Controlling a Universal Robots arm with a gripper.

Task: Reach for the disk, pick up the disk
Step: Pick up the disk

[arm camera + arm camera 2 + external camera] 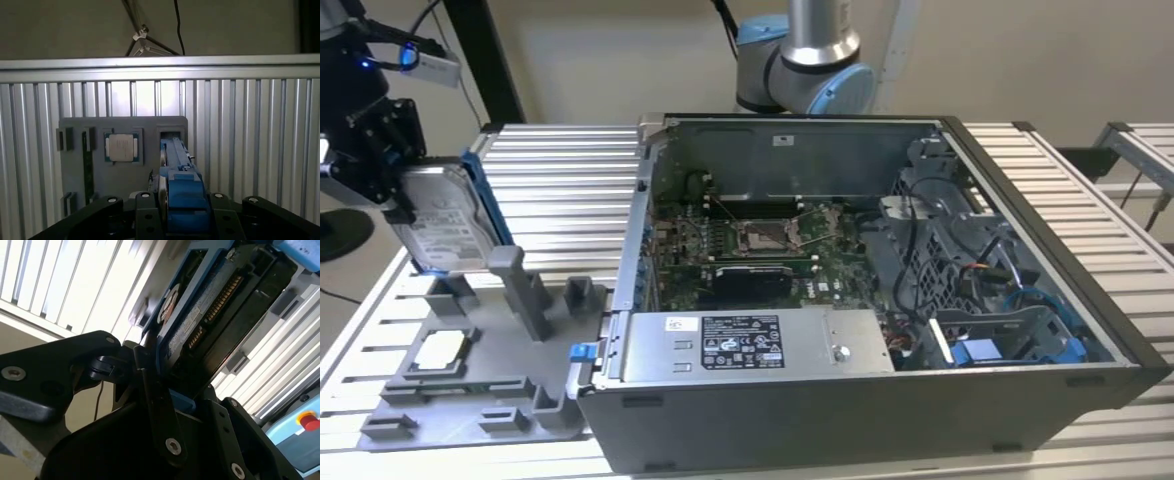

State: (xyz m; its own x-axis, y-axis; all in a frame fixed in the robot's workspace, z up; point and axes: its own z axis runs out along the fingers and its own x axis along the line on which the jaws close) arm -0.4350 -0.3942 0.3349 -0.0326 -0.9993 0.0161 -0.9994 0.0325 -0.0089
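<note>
Exterior view: you will find the gripper over the slatted table's edge on the exterior view's left. It is clamped on the disk, gripping it by its upper end. The disk stands nearly upright, with its white-labelled silver face turned toward the camera and its blue frame running up the far side. Its lower edge sits at the far corner of the grey fixture plate, by the plate's upright posts. You cannot tell from here whether that edge touches the plate or hangs just clear of it.

A processor chip lies flat in its own pocket nearer the plate's front edge, well apart from the disk. Beside the plate, toward the exterior view's right, stands the opened computer case. A grey power supply lies along the case's near wall.

In the second wrist view you see the black fingers pressed against both sides of the disk, with its connector row and blue frame rising between them.

In the first wrist view the disk appears edge-on between the fingers. It points down at a slot in the fixture plate, just beside the chip.
</note>
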